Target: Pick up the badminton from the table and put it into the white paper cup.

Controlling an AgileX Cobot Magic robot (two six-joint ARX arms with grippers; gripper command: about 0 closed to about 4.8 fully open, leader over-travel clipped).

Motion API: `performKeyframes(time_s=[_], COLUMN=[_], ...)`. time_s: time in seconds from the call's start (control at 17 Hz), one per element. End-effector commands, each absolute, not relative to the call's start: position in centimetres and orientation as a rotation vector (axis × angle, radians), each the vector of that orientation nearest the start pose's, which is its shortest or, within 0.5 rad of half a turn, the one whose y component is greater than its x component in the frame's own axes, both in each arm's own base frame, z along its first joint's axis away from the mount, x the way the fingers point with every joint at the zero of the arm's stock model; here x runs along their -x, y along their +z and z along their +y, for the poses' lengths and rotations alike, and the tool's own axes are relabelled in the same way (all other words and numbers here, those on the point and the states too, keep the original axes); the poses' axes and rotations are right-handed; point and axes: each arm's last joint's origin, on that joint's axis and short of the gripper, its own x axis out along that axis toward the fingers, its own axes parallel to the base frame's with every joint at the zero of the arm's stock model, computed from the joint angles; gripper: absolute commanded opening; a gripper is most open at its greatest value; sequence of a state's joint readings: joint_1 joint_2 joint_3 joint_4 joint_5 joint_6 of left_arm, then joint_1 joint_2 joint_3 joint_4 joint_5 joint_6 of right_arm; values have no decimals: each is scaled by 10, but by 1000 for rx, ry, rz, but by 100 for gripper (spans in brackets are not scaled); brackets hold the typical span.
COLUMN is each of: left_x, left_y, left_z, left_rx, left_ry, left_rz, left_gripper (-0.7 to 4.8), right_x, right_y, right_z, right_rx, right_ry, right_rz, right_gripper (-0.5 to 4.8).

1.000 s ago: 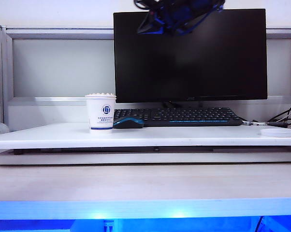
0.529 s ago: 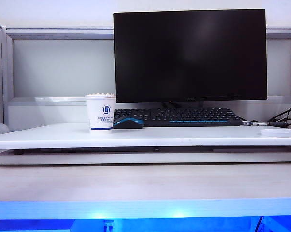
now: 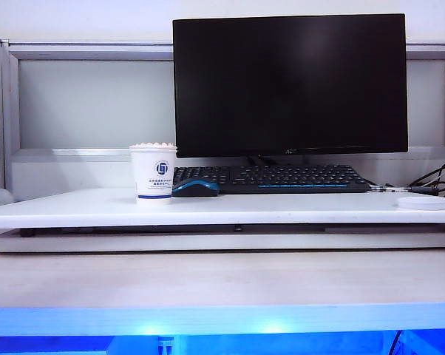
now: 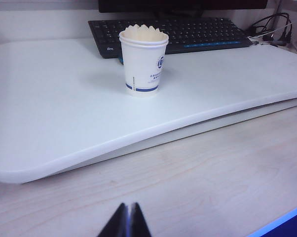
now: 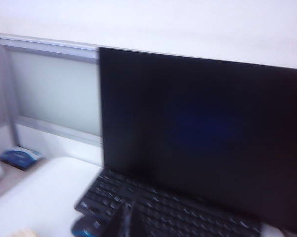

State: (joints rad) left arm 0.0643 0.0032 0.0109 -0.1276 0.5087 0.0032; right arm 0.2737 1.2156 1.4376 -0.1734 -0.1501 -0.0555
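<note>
- You find the white paper cup left of centre in the exterior view, standing upright on the table, just beside a blue-and-black mouse and a keyboard.
- The badminton sits inside the cup; its white feather tips show above the rim. Judge the placement as done.
- The left gripper sits at the bottom centre of the left wrist view, jaws pressed together and empty, well apart from the cup.
- The right gripper appears low in the blurred right wrist view, jaws closed on nothing, above the keyboard and facing the monitor.
- Risk: the light cup can tip if an arm sweeps low past it.
- Risk: the right gripper can strike the monitor or keyboard if it travels forward.
</note>
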Motion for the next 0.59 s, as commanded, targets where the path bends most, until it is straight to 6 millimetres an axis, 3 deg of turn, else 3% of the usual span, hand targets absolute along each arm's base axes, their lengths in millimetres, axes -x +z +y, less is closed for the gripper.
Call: performKeyframes(time_s=[0.06,0.29,0.41,0.59], left_x=[-94,-94,-94,-94], left_y=[153,153,153,153], left_z=[-8,-8,-8,-7], left_rx=[35,35,34,33], left_ry=[-443,-442,-426,-399], left_rz=[130,130,131,131], left_gripper=[21,21,21,21], right_x=[-207,-164,-148,-128], right_y=[466,433,404,341], right_z=[53,39,35,30], right_rx=[81,75,73,48], right_ry=[376,315,317,289], right_rz=[-78,-66,-33,49], right_gripper=[-8,-8,-8,-8])
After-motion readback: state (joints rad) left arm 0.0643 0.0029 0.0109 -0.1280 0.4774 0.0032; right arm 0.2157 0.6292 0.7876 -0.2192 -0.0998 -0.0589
